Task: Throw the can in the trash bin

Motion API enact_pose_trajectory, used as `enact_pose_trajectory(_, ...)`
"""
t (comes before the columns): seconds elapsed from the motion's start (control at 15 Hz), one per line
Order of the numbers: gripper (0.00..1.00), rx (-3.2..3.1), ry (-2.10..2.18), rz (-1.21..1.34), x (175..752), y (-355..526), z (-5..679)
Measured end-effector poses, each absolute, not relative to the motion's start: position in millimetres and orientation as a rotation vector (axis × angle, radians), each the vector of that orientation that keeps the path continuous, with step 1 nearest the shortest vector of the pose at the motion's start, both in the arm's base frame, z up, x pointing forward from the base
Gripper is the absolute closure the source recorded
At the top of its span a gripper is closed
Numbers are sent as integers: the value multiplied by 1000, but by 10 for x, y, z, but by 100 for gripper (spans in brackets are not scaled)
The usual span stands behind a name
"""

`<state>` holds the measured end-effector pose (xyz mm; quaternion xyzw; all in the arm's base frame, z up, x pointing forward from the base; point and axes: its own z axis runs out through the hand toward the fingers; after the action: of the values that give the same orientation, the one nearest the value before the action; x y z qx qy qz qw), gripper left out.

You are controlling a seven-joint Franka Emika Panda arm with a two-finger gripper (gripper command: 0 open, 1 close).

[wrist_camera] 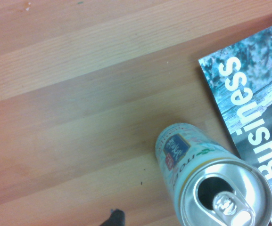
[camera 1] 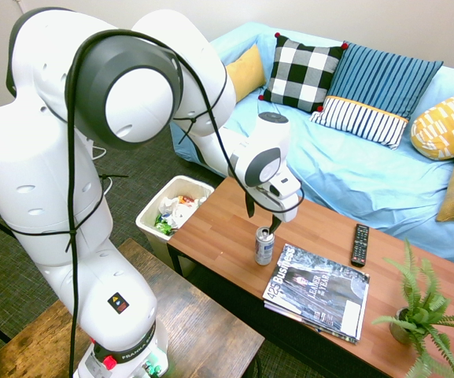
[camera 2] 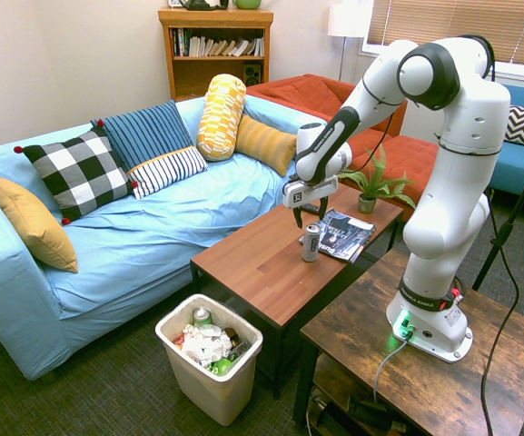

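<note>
We see the can [camera 1: 264, 246] standing upright on the wooden coffee table [camera 1: 227, 228], opened at its silver top, with the gripper [camera 1: 263, 217] directly above it, jaws apart and holding nothing. Just beside the can, at its 4 o'clock in the first exterior view, lies a glossy magazine [camera 1: 318, 292]; a black remote [camera 1: 359, 244] rests at 3 o'clock. The white plastic trash bin [camera 1: 149, 221], rectangular and full of scraps, stands on the carpet at 9 o'clock, off the table's end.

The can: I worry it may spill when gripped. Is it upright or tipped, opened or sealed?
Upright and opened. The can stands on its base on the table, and the wrist view shows the tab pushed in, leaving a dark hole.
</note>
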<state>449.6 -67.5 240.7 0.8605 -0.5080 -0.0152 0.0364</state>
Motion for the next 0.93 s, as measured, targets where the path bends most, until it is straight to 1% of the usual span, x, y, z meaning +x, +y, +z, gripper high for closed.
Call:
enact_pose_trajectory(0.4,0,2611,-1599,-80,4481,-798,2092)
enact_pose_trajectory(0.93,0,2593,-1620,-151,4612,-854,1772)
